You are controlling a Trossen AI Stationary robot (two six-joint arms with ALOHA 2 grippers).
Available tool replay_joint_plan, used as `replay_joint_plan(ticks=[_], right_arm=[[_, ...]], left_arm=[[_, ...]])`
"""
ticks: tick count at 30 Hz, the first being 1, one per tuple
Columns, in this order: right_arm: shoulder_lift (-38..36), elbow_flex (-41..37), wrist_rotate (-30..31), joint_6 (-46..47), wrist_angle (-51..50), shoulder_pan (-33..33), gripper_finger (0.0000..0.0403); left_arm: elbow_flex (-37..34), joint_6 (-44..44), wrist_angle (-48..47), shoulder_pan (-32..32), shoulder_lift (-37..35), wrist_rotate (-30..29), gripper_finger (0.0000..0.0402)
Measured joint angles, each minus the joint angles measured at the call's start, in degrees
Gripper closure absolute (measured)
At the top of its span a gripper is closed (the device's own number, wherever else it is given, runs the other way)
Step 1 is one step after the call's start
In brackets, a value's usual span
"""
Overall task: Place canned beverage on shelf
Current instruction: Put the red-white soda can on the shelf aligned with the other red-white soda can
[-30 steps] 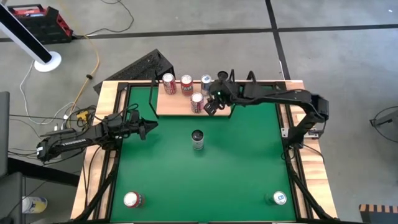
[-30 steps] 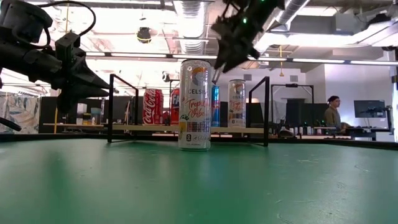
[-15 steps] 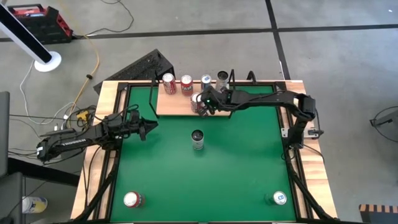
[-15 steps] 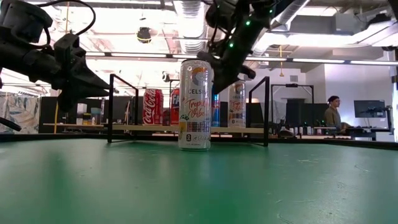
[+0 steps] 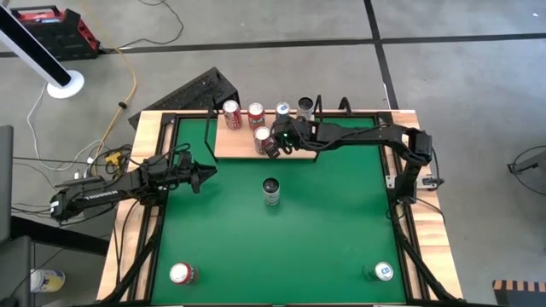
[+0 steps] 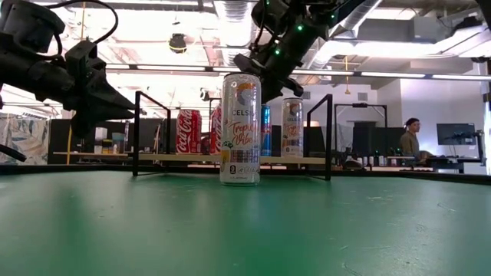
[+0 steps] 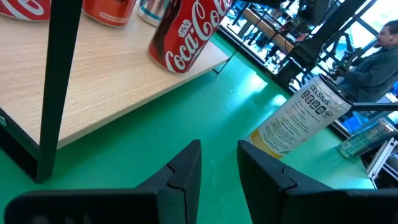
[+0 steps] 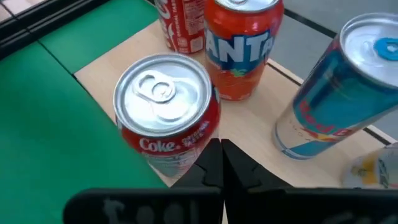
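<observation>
The shelf (image 5: 239,145), a light-wood board with black rails, lies at the table's far edge. A Coca-Cola can (image 5: 231,113), a Fanta can (image 5: 255,113), a Red Bull can (image 5: 282,111) and one more can (image 5: 304,107) stand along its back. A Coke can (image 5: 264,141) (image 8: 168,118) stands near its front edge. My right gripper (image 5: 276,143) (image 8: 219,155) is shut, right beside this Coke can. A tall Celsius can (image 5: 271,191) (image 6: 240,129) stands mid-table. My left gripper (image 5: 203,176) (image 7: 219,168) waits open at the table's left, empty. My right gripper has its shut fingertips (image 8: 214,152) against the Coke can's side wall (image 8: 196,146), on the side facing the table's right. The fingers come slanting down from the table's right. The can stands upright with its base on the shelf board.
A red can (image 5: 181,274) stands at the table's near left corner and a blue-and-white can (image 5: 383,271) at the near right. The shelf's black posts (image 6: 330,136) rise at its ends. Green felt (image 5: 324,230) lies open around the Celsius can.
My right gripper has gone toward the table's left and a little down, from the shelf's right part to the Coke can. The Coke can has slid a little toward the table's left along the shelf and stays upright.
</observation>
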Motion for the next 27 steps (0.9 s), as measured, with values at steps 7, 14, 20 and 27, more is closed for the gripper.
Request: replay_joint_plan(ticks=[7,14,20,27], right_arm=[[2.4,0.0,-2.5,-1.1,3.4,-0.4,0.0388],[5.7,0.0,-5.2,-2.0,7.8,-0.3,0.0388],[5.6,0.0,-5.3,-5.8,12.6,-0.4,0.0388],[4.8,0.0,-3.7,-4.8,8.1,-0.8,0.0388]], left_arm=[[0.0,2.0,0.0,0.0,0.0,0.0,0.0313],[0.0,2.7,0.2,0.0,0.0,1.7,0.0313],[0.0,3.5,0.4,0.0,0.0,2.7,0.0314],[0.4,5.8,0.2,-0.3,0.0,5.3,0.0341]])
